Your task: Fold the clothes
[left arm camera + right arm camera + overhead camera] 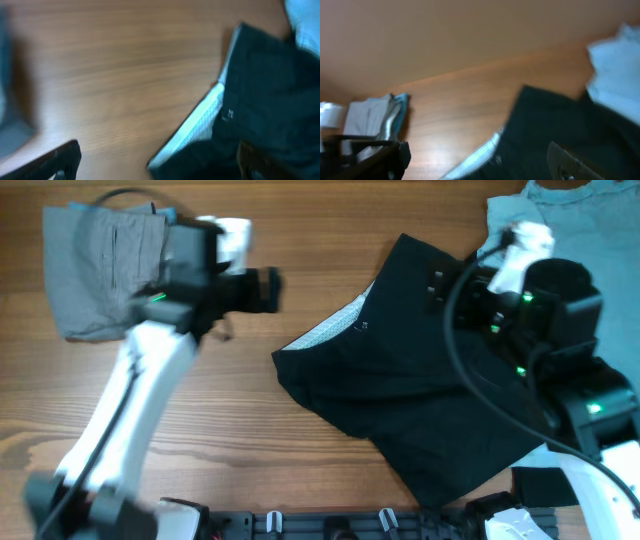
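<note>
Cloth nearest the robot's base is the black garment (400,390), lying flat but unfolded on the wooden table (250,440), right of centre and partly under the right arm. I judge its long axis to run on a diagonal, from the waistband at the upper left down toward the right arm's base. The waistband faces the left arm, and a strip of pale lining (330,325) is turned out along it.

Just above this, the left gripper (157,150) hangs over bare wood beside the waistband edge. Its 2 fingers are spread wide with nothing between them. The right gripper (477,155) sits above the garment's far corner, also spread wide and holding nothing.

At the far left lies a grey garment (95,265) that looks already folded into a compact stack, so 1 piece seems done. At the far right a light blue shirt (580,225) lies loose, running off the picture's edge.

By my reading, the task is about 1 third along: the black piece is in hand and has no fold in it, and the blue shirt waits.
</note>
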Robot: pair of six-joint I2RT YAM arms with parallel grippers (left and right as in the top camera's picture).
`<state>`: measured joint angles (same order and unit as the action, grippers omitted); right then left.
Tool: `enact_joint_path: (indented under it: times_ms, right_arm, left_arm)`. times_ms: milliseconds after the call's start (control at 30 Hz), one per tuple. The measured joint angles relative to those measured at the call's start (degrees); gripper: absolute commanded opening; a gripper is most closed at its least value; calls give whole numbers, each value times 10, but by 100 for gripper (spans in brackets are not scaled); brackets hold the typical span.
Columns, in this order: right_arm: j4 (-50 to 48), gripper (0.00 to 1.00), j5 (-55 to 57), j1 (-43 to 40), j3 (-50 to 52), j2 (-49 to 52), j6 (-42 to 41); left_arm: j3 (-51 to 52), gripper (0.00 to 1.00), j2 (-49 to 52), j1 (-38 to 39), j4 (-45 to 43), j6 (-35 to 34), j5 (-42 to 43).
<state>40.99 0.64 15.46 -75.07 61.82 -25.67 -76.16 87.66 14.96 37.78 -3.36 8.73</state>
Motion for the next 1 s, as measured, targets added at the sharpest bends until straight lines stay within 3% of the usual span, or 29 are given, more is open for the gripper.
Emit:
enact_joint_path:
  times_ms: [33,167,367,700,800,900,1000]
  right_arm:
    - [19,91,-2,-16,0,-2,-12]
    - [69,91,-19,-51,0,2,-36]
    - [97,91,-33,-52,0,23,-45]
    - [133,91,-36,-52,0,65,-50]
    - [144,91,-36,-52,0,66,-50]
    - [155,91,-36,-52,0,66,-51]
    - [166,91,-36,-52,0,66,-52]
  left_arm:
    - [0,87,32,19,-20,13,1]
    - [0,83,130,77,-101,56,4]
    - [0,63,207,129,-201,87,30]
    - [0,62,301,171,-295,94,47]
    - [0,69,323,171,-306,94,56]
    - [0,82,334,171,-309,95,71]
    - [0,76,339,171,-319,96,79]
